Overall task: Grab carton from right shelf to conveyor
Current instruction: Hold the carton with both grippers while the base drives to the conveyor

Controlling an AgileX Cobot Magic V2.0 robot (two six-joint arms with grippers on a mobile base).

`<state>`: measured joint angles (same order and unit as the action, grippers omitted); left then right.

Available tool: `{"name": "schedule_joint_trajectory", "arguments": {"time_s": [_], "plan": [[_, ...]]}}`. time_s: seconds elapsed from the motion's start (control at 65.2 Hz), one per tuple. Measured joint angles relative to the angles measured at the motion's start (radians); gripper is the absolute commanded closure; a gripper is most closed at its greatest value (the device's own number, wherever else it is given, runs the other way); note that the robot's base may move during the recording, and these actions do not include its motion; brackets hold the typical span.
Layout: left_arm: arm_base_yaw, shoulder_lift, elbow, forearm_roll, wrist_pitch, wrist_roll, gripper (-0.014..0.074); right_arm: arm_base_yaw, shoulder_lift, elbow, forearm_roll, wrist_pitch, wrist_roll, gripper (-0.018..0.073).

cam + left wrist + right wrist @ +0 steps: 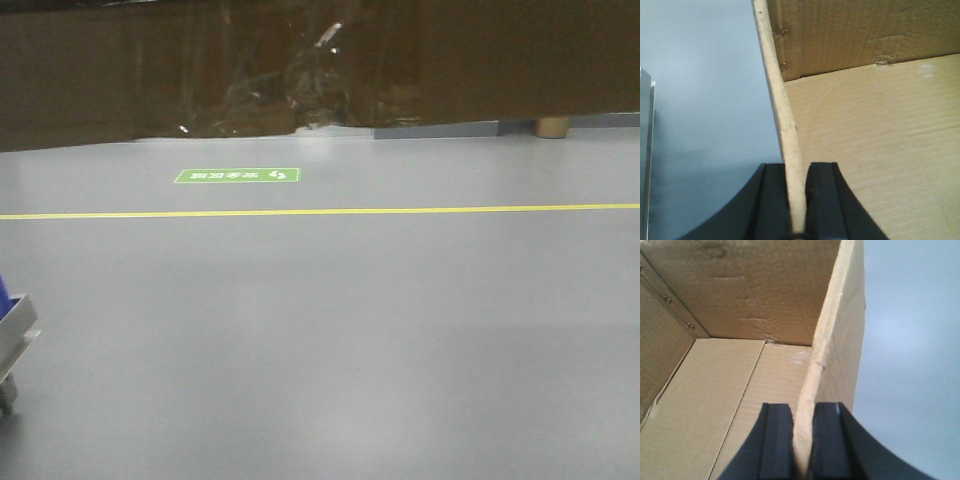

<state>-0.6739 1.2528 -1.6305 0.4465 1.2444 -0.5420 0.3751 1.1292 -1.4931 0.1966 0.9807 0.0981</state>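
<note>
Above smooth grey floor (320, 340) with a yellow line (320, 211), the carton (880, 150) hangs between the arms, left gripper (798, 172) and right gripper (803, 412) each pinching an opposite wall edge; move both level and in step, lest the cardboard buckle.

Brown corrugated carton (875, 160), grey floor (320, 350)

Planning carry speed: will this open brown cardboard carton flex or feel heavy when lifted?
Likely light: the open brown corrugated cardboard carton looks empty. Its thin walls, pinched in the left gripper and right gripper, may flex somewhat. Stapled corners should stiffen it.
</note>
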Motion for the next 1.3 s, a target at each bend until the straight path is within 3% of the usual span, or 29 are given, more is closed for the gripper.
{"name": "schedule_joint_trajectory", "arguments": {"time_s": [1.303], "plan": [[0.0,0.0,0.002,0.004,0.002,0.0,0.0606,0.0,0.0,0.0,0.0,-0.002,0.0,0.0629]]}}
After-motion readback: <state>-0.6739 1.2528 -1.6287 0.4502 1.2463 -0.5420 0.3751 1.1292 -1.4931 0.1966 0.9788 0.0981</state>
